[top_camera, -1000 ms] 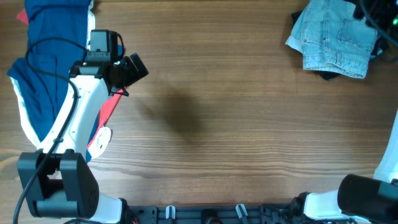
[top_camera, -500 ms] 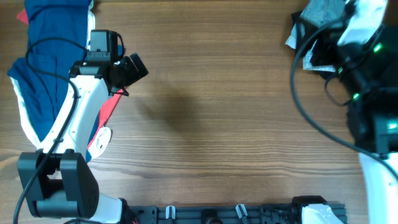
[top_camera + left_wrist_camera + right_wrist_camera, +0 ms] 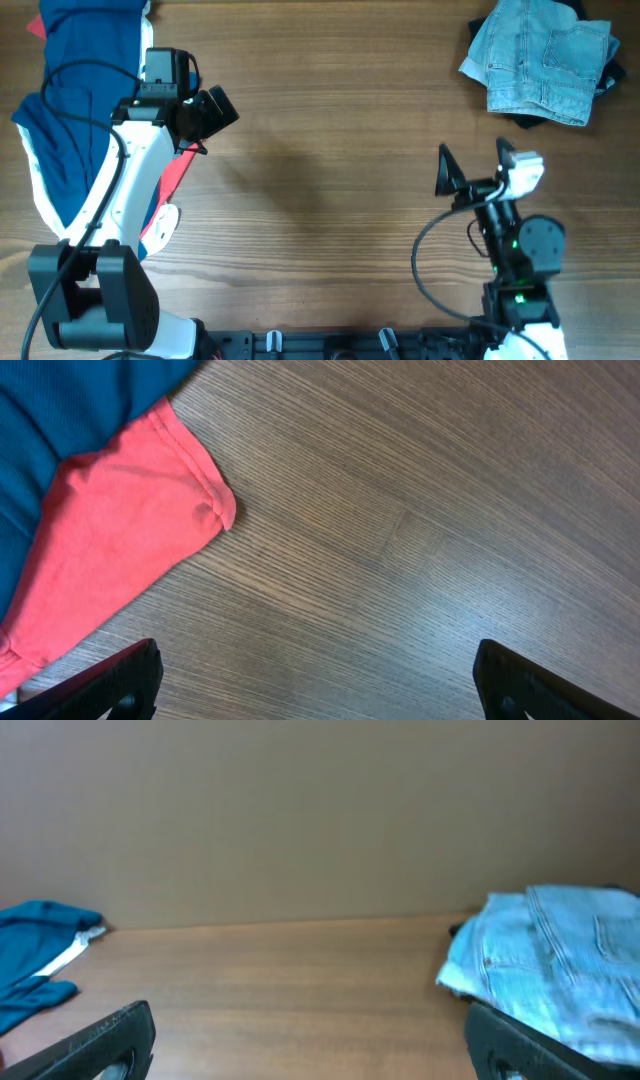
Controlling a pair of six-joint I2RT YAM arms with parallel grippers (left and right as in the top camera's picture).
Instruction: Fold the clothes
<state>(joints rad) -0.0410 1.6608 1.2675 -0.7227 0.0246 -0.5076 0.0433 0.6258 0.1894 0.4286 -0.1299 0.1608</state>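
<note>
Pale denim shorts [image 3: 540,58] lie folded at the table's far right corner, on top of a black garment [image 3: 525,120]. In the right wrist view the shorts [image 3: 560,970] sit ahead to the right. A navy garment [image 3: 75,110] with a red sleeve [image 3: 120,540] and white parts lies along the left edge. My left gripper [image 3: 212,110] hovers open just right of that sleeve, and in its wrist view the left gripper [image 3: 320,690] has only bare wood between its fingers. My right gripper [image 3: 470,180] stands open near the front right, well short of the shorts and holding nothing, as its wrist view of the right gripper [image 3: 310,1055] also shows.
The wooden table [image 3: 330,200] stretches between the two piles. A brown wall [image 3: 300,810] rises behind the far edge. The left arm [image 3: 130,210] lies over the navy garment's right side. A black rail [image 3: 350,345] runs along the front edge.
Half a second ago the right arm reached over the denim shorts; now it has drawn back toward the front right, leaving the shorts lying uncovered. The left arm has not moved.
</note>
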